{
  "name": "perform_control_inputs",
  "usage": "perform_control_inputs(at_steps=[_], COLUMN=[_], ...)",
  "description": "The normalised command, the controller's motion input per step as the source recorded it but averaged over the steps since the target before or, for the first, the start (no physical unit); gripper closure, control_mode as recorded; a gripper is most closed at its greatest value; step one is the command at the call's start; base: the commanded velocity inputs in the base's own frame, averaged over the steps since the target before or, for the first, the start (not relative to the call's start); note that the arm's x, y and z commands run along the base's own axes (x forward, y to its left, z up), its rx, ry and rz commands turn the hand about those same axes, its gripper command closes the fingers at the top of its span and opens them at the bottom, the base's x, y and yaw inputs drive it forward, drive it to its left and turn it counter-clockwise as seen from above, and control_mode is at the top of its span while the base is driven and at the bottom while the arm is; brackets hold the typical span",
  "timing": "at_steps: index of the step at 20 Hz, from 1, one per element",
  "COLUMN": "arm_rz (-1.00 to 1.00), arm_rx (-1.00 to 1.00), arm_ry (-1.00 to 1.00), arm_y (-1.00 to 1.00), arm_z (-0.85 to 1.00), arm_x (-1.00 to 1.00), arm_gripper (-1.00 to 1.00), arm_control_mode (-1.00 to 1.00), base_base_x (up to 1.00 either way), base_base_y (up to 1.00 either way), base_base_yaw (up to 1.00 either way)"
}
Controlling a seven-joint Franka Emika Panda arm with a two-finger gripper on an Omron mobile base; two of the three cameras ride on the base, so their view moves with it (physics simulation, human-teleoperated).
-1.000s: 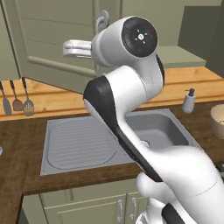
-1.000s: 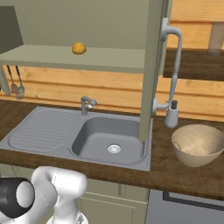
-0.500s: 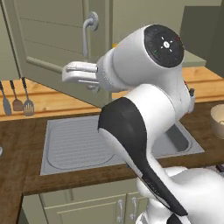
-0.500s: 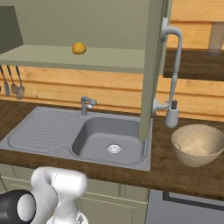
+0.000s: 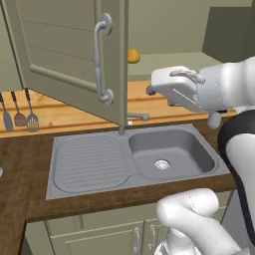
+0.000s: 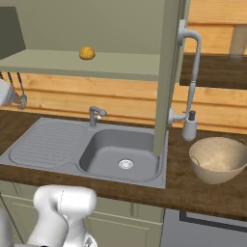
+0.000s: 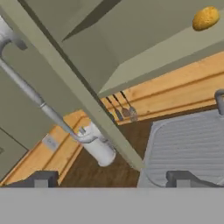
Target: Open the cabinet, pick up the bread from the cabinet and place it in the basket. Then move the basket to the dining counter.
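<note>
The robot's arm is glossy white, built of thick rounded segments with a dark band at one joint. Its hand is a flat white block with a pale grey loop of cable on top. The claw ends in two small, square, dark grey fingertips.

Cabinet shelf: bread is seen lying on it, alone, towards the back. Dark wood worktop below: grey sink is set into it; basket is stood upright right of the sink, soap bottle just behind it.
</note>
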Motion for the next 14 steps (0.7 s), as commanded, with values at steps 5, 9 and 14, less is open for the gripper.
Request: perform_control_inputs(at_steps=[5,9,14], arm_rz=[0.23,0.18,0.18], arm_rx=[0.36,0.34,0.25], arm_ry=[0.26,0.3,0.25], arm_y=[-0.13,0.03,0.53], arm_z=[-0.16,0.0,-0.02], arm_x=[1.0,1.0,1.0], arm_gripper=[-1.0,-1.0,-1.0], arm_control_mode=[-1.0,-1.0,-1.0], base_base_x=[0.0,0.0,0.0], base_base_y=[0.0,0.0,0.0], base_base_yaw=[0.0,0.0,0.0])
